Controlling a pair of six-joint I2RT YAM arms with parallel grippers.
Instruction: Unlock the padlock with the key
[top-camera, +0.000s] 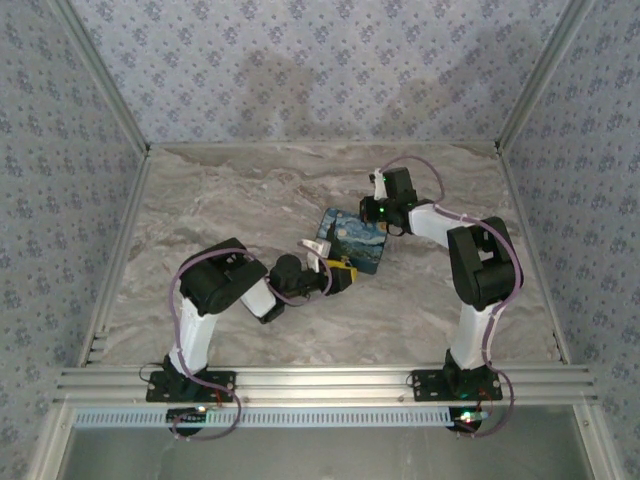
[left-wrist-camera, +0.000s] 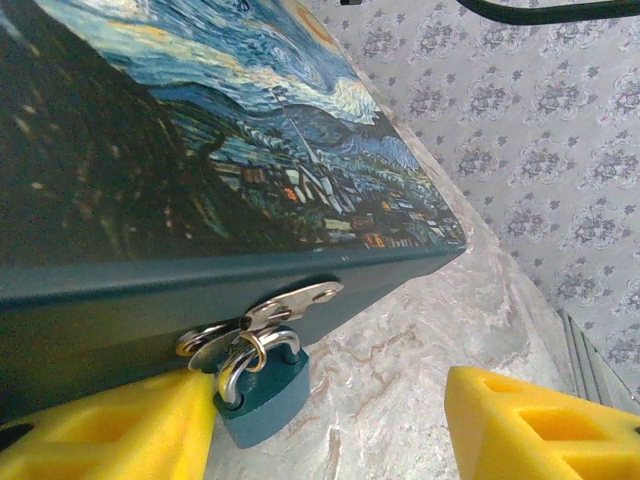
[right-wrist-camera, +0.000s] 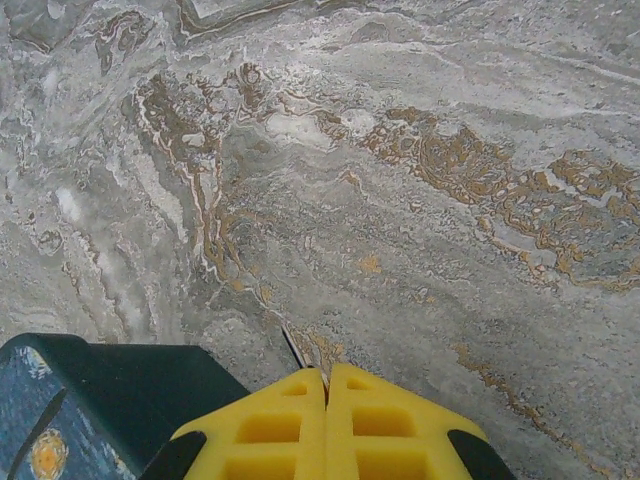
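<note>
Dark blue padlock (left-wrist-camera: 262, 400) hangs from the painted box's (left-wrist-camera: 200, 150) clasp (left-wrist-camera: 295, 300) near the bench (top-camera: 200, 200) middle. It sits between the open left tool's (left-wrist-camera: 330, 430) yellow fingers (left-wrist-camera: 100, 430), just beside one. By the box's corner the right tool (right-wrist-camera: 326, 385) is closed on the key. Steadying the lock seems to be in hand; next, the left jaws must pinch its body squarely, leaving the keyhole free.

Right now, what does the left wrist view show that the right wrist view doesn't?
Left wrist: the dark blue padlock hangs from a silver hasp on the front of the starry-night box. The left pincer is open, with a yellow finger on either side of the lock. Right wrist: the right pincer is shut, its fingers pressed together on the key, facing a wide stretch of marble table. Both: the box, the table and yellow fingers.
</note>
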